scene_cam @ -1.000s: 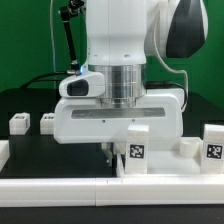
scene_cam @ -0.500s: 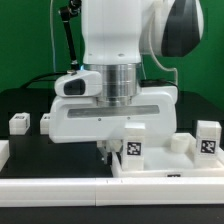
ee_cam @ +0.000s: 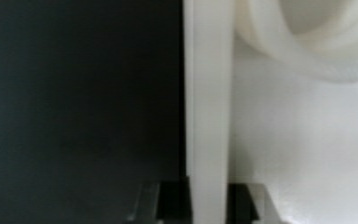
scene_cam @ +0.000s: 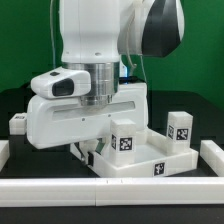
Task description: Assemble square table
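Square table top (scene_cam: 130,168) of smooth white plastic, tray-like with raised rim, lying on black table (scene_cam: 30,165) by long white bar fence (scene_cam: 60,187), thin rim pinched in two-finger gripper (ee_cam: 208,200), short white tagged leg (scene_cam: 180,128) near.

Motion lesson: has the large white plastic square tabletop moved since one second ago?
Yes. The tabletop shifted toward the exterior view's left against the long white bar fence.

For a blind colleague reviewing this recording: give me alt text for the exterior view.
A white robot gripper reaches low and clamps the rim of the white square tabletop on a black table. Two tagged white legs stand upright close by.
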You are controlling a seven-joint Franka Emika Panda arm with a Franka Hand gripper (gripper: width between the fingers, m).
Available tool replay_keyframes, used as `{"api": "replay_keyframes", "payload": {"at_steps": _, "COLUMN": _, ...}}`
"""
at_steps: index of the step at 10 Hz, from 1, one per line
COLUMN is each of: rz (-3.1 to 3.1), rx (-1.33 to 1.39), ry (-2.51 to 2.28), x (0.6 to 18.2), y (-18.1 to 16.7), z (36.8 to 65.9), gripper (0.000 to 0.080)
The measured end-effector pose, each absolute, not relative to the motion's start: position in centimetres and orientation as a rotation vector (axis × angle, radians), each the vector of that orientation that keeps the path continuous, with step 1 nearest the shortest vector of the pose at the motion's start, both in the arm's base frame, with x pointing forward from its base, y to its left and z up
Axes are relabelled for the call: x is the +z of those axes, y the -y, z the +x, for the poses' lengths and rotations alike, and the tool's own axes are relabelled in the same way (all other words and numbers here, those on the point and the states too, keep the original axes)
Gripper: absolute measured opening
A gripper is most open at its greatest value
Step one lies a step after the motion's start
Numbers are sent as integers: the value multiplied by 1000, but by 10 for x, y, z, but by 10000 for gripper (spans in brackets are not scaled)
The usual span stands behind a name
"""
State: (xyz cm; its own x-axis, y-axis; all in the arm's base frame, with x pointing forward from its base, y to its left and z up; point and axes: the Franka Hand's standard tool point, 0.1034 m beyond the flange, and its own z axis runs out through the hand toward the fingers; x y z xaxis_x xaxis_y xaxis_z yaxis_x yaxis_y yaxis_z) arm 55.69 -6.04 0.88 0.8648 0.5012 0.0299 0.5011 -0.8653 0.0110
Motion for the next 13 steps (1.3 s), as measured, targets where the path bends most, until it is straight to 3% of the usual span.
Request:
{"api": "replay_keyframes", "payload": {"at_steps": 3, "rz": 2737, "rx": 36, "ry": -1435, "x": 16, "y": 69, "z": 572, "gripper": 48}}
{"api": "replay_keyframes", "payload": {"at_steps": 6, "rz": 2579, "rx": 15, "ry": -1655, "x": 16, "y": 72, "z": 572, "gripper": 48}}
{"api": "replay_keyframes", "payload": {"at_steps": 8, "rz": 2382, "rx": 30, "ry": -1887, "x": 20, "y": 43, "z": 589, "gripper": 48}}
{"api": "replay_keyframes", "payload": {"at_steps": 12, "rz": 2155, "rx": 18, "ry": -2082, "x": 20, "y": 50, "z": 591, "gripper": 48}}
{"api": "replay_keyframes", "payload": {"at_steps": 13, "rz": 2072, "rx": 28, "ry": -2139, "x": 21, "y": 38, "z": 595, "gripper": 48}}
